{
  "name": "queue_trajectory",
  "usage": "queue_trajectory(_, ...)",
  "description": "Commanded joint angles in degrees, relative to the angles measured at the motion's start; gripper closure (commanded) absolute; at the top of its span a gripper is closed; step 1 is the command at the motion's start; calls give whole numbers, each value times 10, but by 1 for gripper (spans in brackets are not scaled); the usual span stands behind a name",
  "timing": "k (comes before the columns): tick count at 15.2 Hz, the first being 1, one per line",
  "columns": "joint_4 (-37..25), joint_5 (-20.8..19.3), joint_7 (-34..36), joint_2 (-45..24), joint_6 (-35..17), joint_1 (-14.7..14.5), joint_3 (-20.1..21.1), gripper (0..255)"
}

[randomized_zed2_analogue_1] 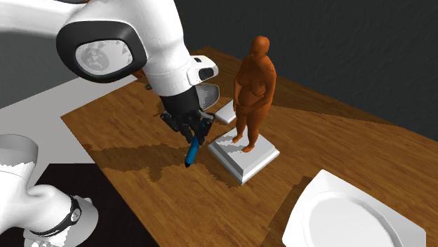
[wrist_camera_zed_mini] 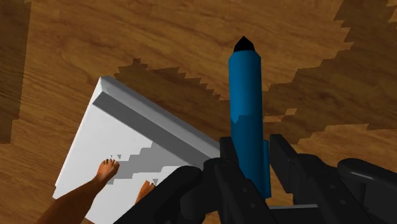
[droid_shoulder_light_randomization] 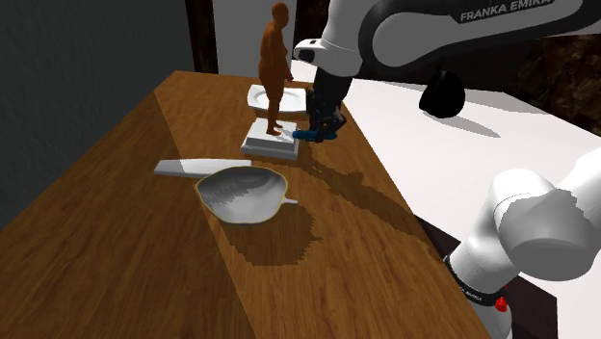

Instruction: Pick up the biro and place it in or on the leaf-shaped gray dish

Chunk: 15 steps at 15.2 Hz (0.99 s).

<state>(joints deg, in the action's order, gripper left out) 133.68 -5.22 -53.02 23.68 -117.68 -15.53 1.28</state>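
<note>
A blue biro with a black tip is clasped between my black fingers and points down from the gripper. In the shoulder view the gripper hangs just above the wooden table, shut on the biro, beside the white base of a statue. From the second exterior view, the biro hangs slanted under the gripper. The leaf-shaped grey dish lies nearer the shoulder camera, well apart from the gripper. It also lies at the second exterior view's lower right.
An orange-brown human statue stands on a white square base close by the gripper. A white plate lies behind it. A flat white bar rests by the dish. The table's edge runs near the arm.
</note>
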Motion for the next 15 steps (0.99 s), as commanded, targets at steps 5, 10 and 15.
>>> queue_trajectory(5, -43, 2, -3, 5, 48, -1, 1, 255)
queue_trajectory(10, -75, 9, 37, -12, 67, -15, 32, 255)
queue_trajectory(15, -119, 14, 107, -52, 77, -37, 82, 255)
